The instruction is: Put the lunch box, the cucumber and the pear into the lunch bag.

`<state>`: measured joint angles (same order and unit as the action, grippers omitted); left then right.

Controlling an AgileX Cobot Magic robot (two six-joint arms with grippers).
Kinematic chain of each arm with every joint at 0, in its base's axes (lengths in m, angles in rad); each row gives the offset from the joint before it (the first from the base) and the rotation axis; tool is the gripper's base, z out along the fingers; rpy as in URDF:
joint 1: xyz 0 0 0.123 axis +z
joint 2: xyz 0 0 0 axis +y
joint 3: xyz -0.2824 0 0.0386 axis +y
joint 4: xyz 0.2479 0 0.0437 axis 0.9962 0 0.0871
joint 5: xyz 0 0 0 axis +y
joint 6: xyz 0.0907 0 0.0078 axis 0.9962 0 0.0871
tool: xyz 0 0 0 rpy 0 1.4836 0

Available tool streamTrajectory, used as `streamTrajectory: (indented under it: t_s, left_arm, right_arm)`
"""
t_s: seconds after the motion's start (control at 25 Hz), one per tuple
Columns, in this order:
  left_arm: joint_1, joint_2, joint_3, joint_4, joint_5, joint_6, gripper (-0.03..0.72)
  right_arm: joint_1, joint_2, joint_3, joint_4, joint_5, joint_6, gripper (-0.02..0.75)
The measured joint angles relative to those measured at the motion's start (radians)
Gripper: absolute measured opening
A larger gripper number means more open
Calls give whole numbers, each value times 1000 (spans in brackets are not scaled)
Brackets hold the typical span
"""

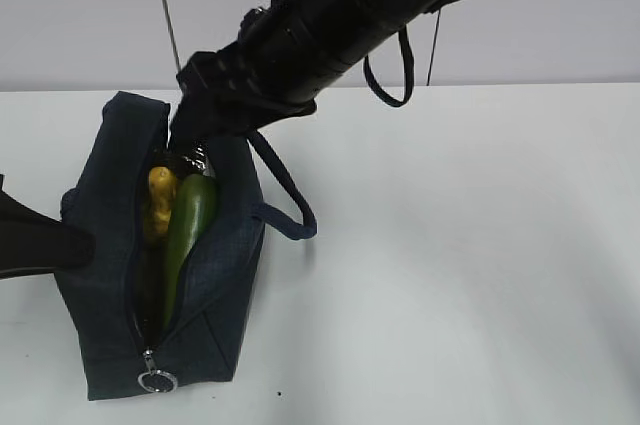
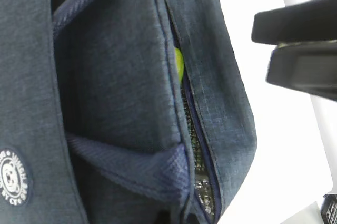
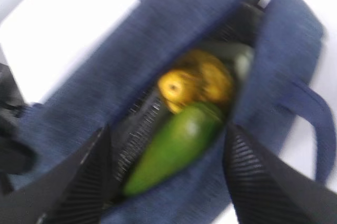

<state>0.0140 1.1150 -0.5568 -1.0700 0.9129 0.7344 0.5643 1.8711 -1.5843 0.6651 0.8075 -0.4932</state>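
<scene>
- I see the lunch bag (image 1: pixel 215 285) standing near the table's (image 1: pixel 470 265) left edge, its top zipper open along its length, the metal ring pull (image 1: pixel 157 381) hanging at the bag's near end.
- Inside the opening, the cucumber (image 1: pixel 188 227) lies lengthwise, with the pear (image 1: pixel 160 200) touching it on the left.
- From my right wrist view, something pale shows behind the pear, deep in the bag; it is too blurred for me to name.
- My right gripper (image 3: pixel 166 182) hovers just above the bag's far end, jaws wide apart, nothing between them but the view down onto the cucumber.
- My left gripper (image 1: pixel 45 245) hovers by the bag's left wall; I read its jaws as together, with no fabric pinched.
- A loop handle (image 1: pixel 285 200) droops over the bag's right side.
</scene>
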Motion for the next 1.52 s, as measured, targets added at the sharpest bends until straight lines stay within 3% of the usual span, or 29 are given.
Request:
streamTrajectory:
  t_s: [0.2,0.8,1.2,1.52]
  left_arm:
    - [0,0,0,0,0,0,-15]
    - [0,0,0,0,-2,0,-15]
    - [0,0,0,-3,-12,0,-15]
    - [0,0,0,-44,-19,27,-15]
  right_arm:
    - [0,0,0,-145,31,121,497]
    - [0,84,0,-151,6,135,415]
    - [0,84,0,-150,-13,137,34]
    - [0,84,0,-163,-13,124,6]
